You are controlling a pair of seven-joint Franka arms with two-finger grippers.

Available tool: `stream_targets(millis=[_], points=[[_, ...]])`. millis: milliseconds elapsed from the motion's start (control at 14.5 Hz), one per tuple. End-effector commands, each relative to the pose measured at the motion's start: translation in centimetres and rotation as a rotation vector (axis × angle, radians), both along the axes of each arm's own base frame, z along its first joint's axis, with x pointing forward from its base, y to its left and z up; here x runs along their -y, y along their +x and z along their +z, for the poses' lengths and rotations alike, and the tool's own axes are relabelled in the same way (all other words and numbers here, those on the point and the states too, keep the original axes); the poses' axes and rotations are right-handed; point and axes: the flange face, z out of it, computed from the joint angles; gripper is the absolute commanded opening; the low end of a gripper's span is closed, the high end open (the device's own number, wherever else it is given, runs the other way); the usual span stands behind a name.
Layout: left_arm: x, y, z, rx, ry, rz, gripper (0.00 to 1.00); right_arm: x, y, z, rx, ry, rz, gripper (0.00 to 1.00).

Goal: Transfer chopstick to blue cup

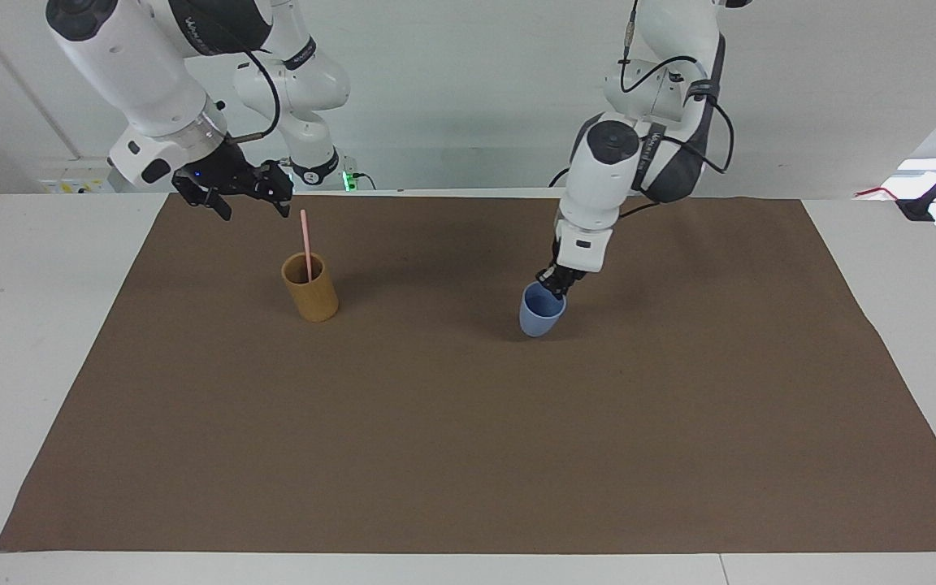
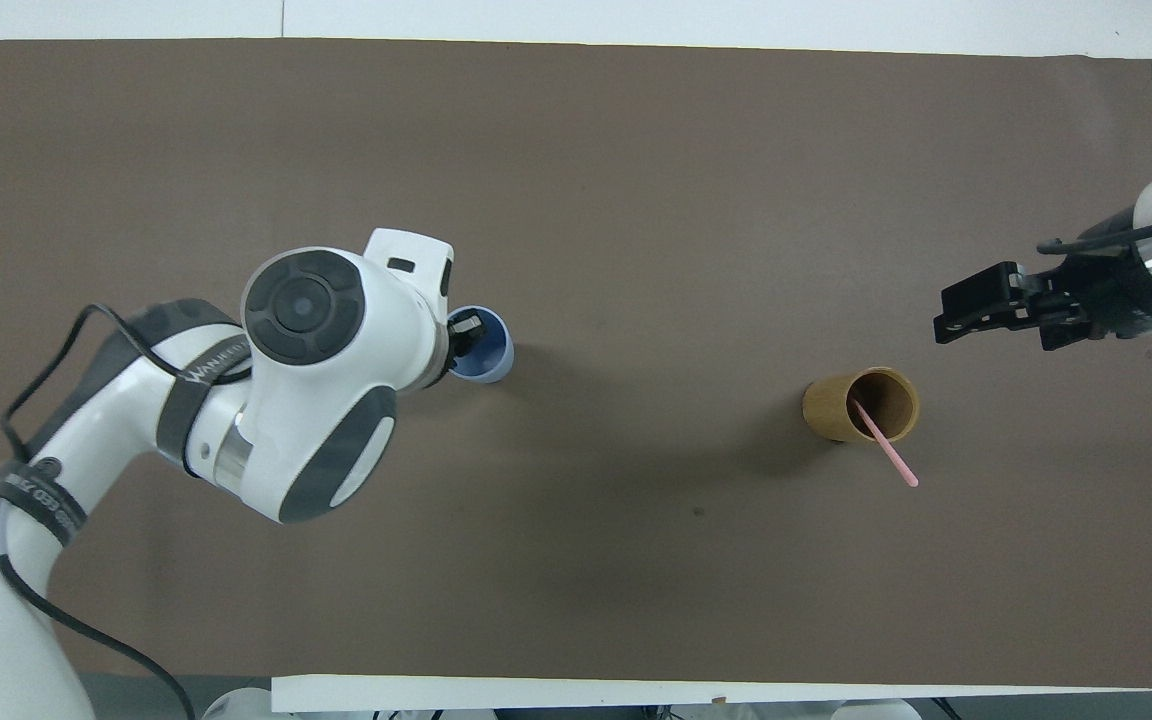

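The pale pink chopstick (image 1: 305,244) (image 2: 886,450) stands leaning in a tan cylindrical cup (image 1: 311,294) (image 2: 834,410) at the right arm's end of the brown mat. My right gripper (image 1: 254,213) (image 2: 946,312) hangs open beside the chopstick's top, apart from it. The light-blue cup (image 1: 539,314) (image 2: 488,352) is at the middle of the mat, slightly tilted, mouth up. My left gripper (image 1: 553,283) (image 2: 464,328) is shut on its rim, one finger inside the cup. Whether the cup's base touches the mat I cannot tell.
A brown mat (image 1: 468,455) covers most of the white table (image 1: 21,325). The left arm's big white wrist (image 2: 326,380) hides part of the mat near the blue cup in the overhead view.
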Motion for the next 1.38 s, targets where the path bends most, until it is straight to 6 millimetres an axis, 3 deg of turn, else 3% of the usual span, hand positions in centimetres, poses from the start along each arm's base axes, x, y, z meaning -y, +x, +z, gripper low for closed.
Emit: stream_targets(millis=[0,69,138,276,483,621,828,897,1034,1103,1172,1310], points=[[-0.6,0.2,-1.5,0.029,-0.011,0.013,0.20,-0.2,-0.8,-2.0,-0.009,0.023,-0.022,1.00],[-0.6,0.5,-1.3,0.034,-0.015,0.010,0.69,-0.1,-0.7,-2.7,-0.008,0.028,-0.025,0.99],[-0.5,0.7,-1.1,0.037,-0.017,0.012,1.00,-0.3,-0.6,-3.6,-0.012,0.034,-0.026,0.99],[-0.5,0.6,-0.4,0.038,-0.017,0.017,1.00,-2.0,-0.2,-6.1,-0.022,0.043,-0.020,0.99],[-4.6,3.3,3.9,-0.002,0.016,0.085,1.00,-2.4,-2.0,-9.3,-0.130,0.035,-0.014,0.99],[-9.4,6.0,6.4,-0.045,0.044,0.039,1.00,-1.7,-3.0,-11.8,-0.184,0.040,0.003,0.99],[-20.3,10.0,8.4,-0.119,0.069,-0.159,1.00,-1.5,-3.9,-14.4,-0.237,0.028,-0.004,0.96],[-25.0,11.2,10.3,-0.132,0.088,-0.225,1.00,-1.4,-4.3,-14.8,-0.254,0.017,-0.007,0.96],[-31.8,12.2,14.6,-0.125,0.082,-0.310,1.00,-0.8,-4.8,-14.7,-0.285,0.006,-0.019,0.94],[-34.2,12.2,16.2,-0.121,0.075,-0.344,1.00,0.0,-4.9,-14.9,-0.291,0.008,-0.034,0.92],[-35.2,12.0,17.1,-0.119,0.069,-0.386,1.00,0.2,-5.2,-15.4,-0.300,0.005,-0.036,0.91],[-35.1,11.8,17.8,-0.094,0.074,-0.398,1.00,-0.1,-5.5,-15.6,-0.303,0.002,-0.031,0.82]])
